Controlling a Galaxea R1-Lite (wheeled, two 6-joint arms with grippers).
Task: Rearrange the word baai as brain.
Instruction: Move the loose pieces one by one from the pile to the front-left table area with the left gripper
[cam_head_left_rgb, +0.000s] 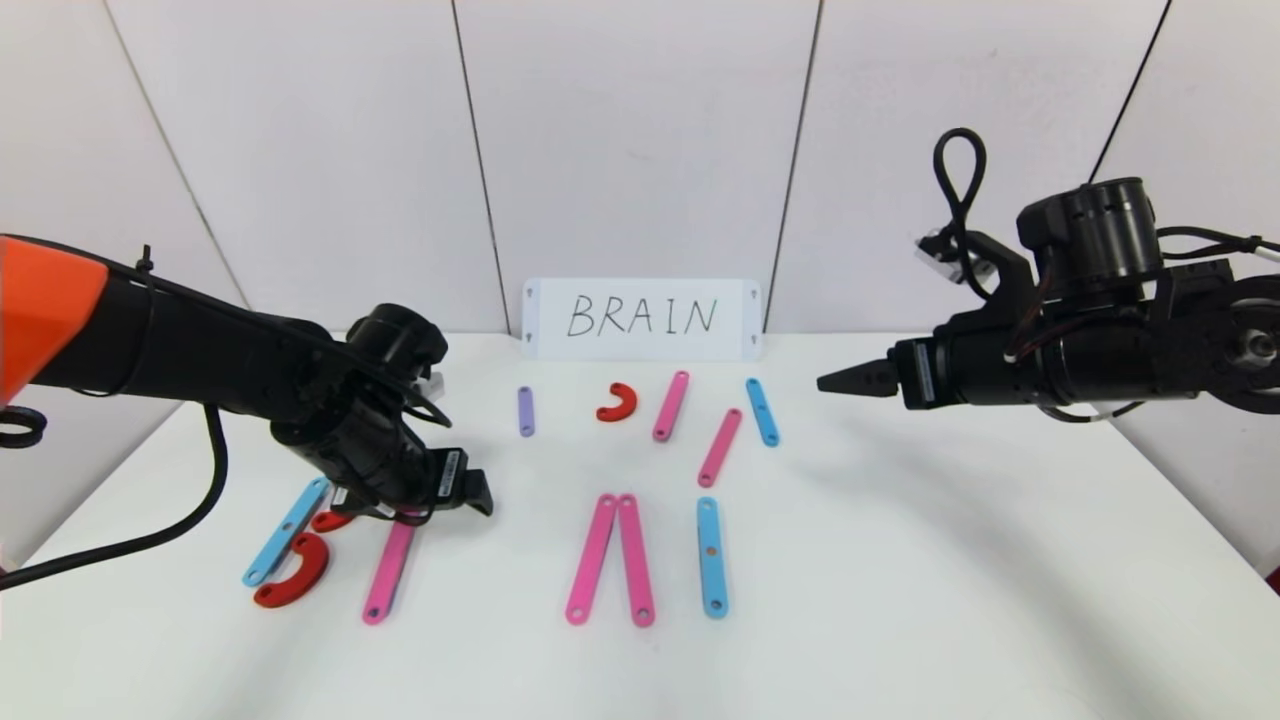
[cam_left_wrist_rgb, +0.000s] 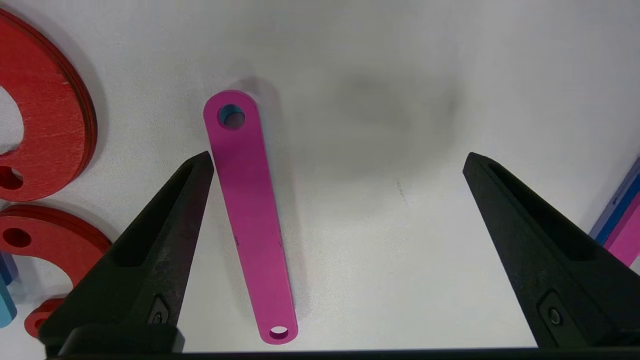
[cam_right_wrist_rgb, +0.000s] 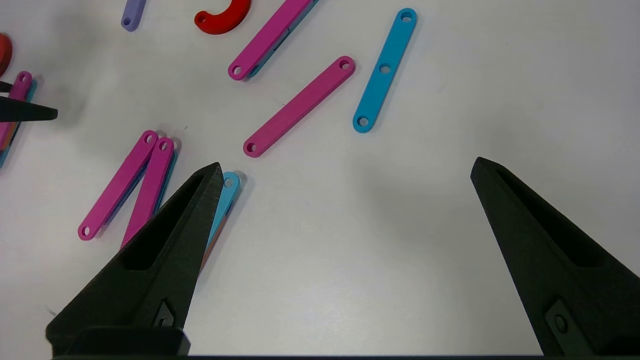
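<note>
Robot test bench in a lab, bare white table (cam_head_left_rgb: 900, 600) filling the lower frame, plain white wall panels (cam_head_left_rgb: 630, 140) across the top, handwritten word card (cam_head_left_rgb: 640, 318) at centre — two black robot arms at the frame's sides.

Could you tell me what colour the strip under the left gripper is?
Pink strip, seen best in the left wrist view.

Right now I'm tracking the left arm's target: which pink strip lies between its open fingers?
The lone pink strip beside the red curves, under the left gripper; the other pink strips lie mid-table.
</note>
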